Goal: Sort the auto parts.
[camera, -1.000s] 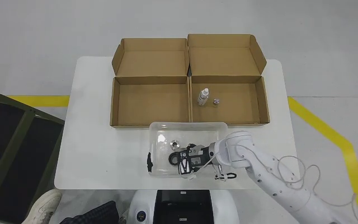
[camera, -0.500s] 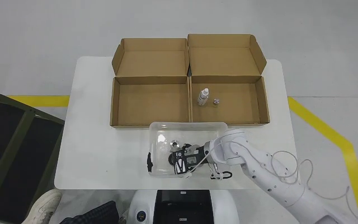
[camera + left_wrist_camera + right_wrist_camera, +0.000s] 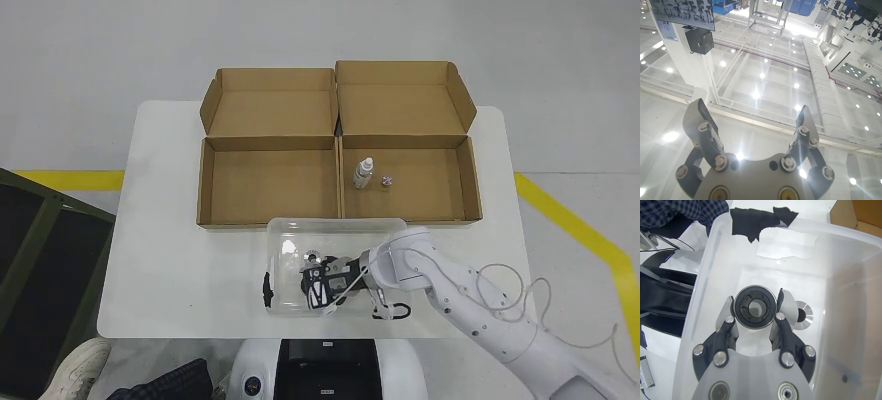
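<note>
R gripper (image 3: 755, 301) shifted left in bin (image 3: 702, 256), half open around black, steel-rimmed bearing (image 3: 742, 317).

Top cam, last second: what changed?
Right gripper slid slightly further to the robot's left inside the clear bin. It is half open around the black bearing; can't tell whether it has a grip on it yet. Bin, cardboard boxes and bottle stayed put.

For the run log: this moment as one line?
right gripper: half open around bearing, in bin | left gripper: open, facing ceiling | disc: in bin
</note>
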Robot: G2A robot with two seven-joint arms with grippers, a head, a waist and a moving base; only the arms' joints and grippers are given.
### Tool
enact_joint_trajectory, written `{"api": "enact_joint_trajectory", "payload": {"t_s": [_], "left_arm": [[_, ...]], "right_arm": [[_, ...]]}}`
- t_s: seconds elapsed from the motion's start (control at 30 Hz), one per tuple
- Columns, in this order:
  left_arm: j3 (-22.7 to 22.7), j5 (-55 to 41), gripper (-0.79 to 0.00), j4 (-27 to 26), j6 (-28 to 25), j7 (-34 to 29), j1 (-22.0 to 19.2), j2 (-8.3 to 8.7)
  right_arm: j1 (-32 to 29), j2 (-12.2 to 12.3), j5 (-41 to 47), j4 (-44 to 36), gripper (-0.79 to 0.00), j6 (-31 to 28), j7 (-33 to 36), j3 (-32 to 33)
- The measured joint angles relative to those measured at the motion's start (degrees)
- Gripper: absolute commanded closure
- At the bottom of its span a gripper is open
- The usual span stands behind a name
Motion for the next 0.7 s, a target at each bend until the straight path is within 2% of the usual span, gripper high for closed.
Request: {"api": "enact_joint_trajectory", "payload": {"t_s": [0.1, 0.17, 0.7], "left_arm": [[0.0, 0.0, -0.785, 0.0, 0.0, 0.0, 0.0, 0.0], [0.0, 0.0, -0.785, 0.0, 0.0, 0.0, 0.0, 0.0], [0.0, 0.0, -0.785, 0.0, 0.0, 0.0, 0.0, 0.0]], "right_arm": [[0.3, -0.1, -0.2, 0.4, -0.117, 0.0, -0.2, -0.1], [0.4, -0.2, -0.3, 0.5, 0.0, -0.1, -0.4, -0.2], [-2.0, 1.3, -1.1, -4.4, 0.0, -2.0, -1.4, 3.9]]}}
